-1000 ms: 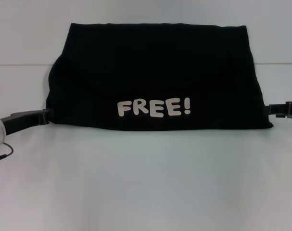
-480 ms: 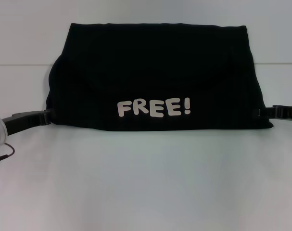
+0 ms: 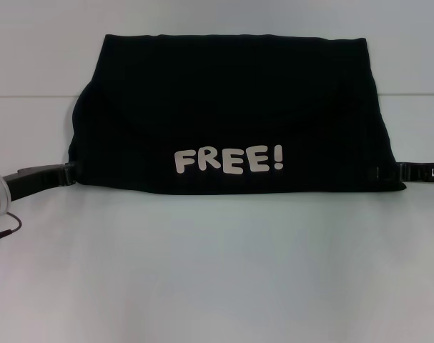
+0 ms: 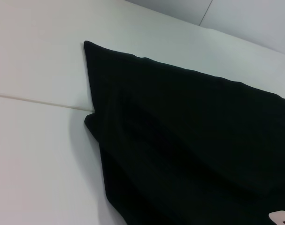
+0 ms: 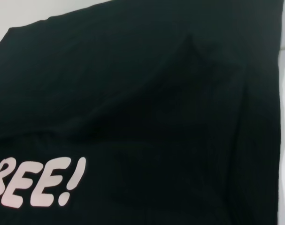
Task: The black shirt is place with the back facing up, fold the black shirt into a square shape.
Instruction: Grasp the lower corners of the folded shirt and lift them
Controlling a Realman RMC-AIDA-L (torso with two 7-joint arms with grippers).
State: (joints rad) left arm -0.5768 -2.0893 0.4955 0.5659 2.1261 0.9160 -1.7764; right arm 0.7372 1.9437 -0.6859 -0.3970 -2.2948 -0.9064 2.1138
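The shirt (image 3: 231, 107) lies flat on the white worktop (image 3: 217, 271), folded into a wide band with its folded edge toward the robot. It is black, but it carries a pale print reading "FREE!" (image 3: 229, 160) (so it is not plain), and the print sits just above that near edge, about midway between the two grippers.

The left gripper (image 3: 68, 171) reaches in low along the worktop from the robot's left, and its tip meets the near left corner of the shirt. Its fingers are shut, but whether they pinch the cloth cannot be told: the tip is dark against dark fabric. The left wrist view shows none of its own fingers, only the shirt's left side (image 4: 189, 140) with a layered fold and a seam line (image 4: 39, 101) in the worktop running up to the cloth.

The right gripper (image 3: 388, 171) comes in low from the robot's right, and its tip overlaps the near right corner of the shirt. Its fingers too cannot be judged as grasping or released. The right wrist view is filled by the shirt (image 5: 142, 93), creased, with part of the print (image 5: 39, 182) in sight.
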